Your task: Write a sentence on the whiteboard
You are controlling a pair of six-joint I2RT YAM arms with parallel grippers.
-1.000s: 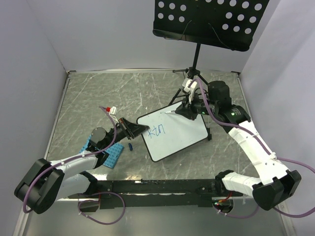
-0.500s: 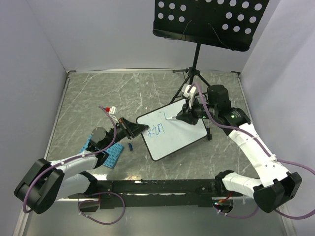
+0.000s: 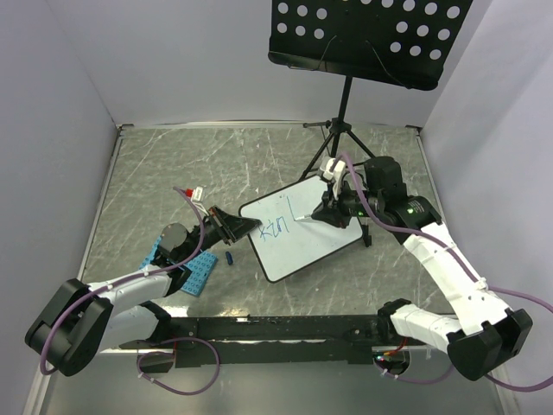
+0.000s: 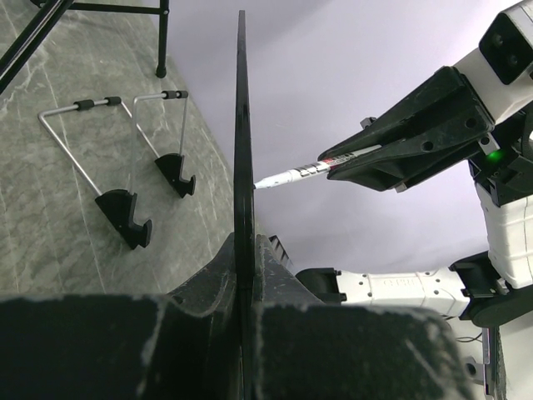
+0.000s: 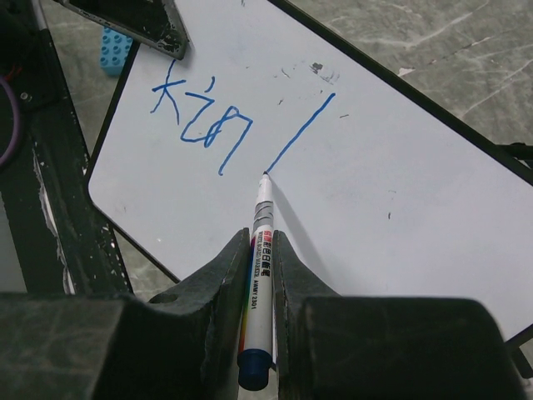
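Note:
The whiteboard (image 3: 313, 246) is held tilted above the table, and my left gripper (image 3: 244, 226) is shut on its left edge. The left wrist view shows the whiteboard (image 4: 242, 142) edge-on between my left gripper's (image 4: 244, 250) jaws. My right gripper (image 3: 333, 212) is shut on a white marker (image 5: 265, 200) with its tip touching the whiteboard (image 5: 400, 158). The sentence (image 5: 202, 112) is blue script reading roughly "kin", with a long straight stroke (image 5: 301, 132) ending at the marker tip. From the left wrist, the marker (image 4: 312, 169) meets the board's face.
A black perforated music-stand tray (image 3: 367, 35) on a tripod (image 3: 337, 125) stands at the back. A blue studded plate (image 3: 197, 270) and a small blue cap (image 3: 230, 257) lie left of the board. Wire easel legs with black feet (image 4: 125, 217) rest on the table.
My right gripper has come down from the board's far edge toward its middle, dragging the marker and leaving a long blue stroke. The left gripper and the board have stayed still.

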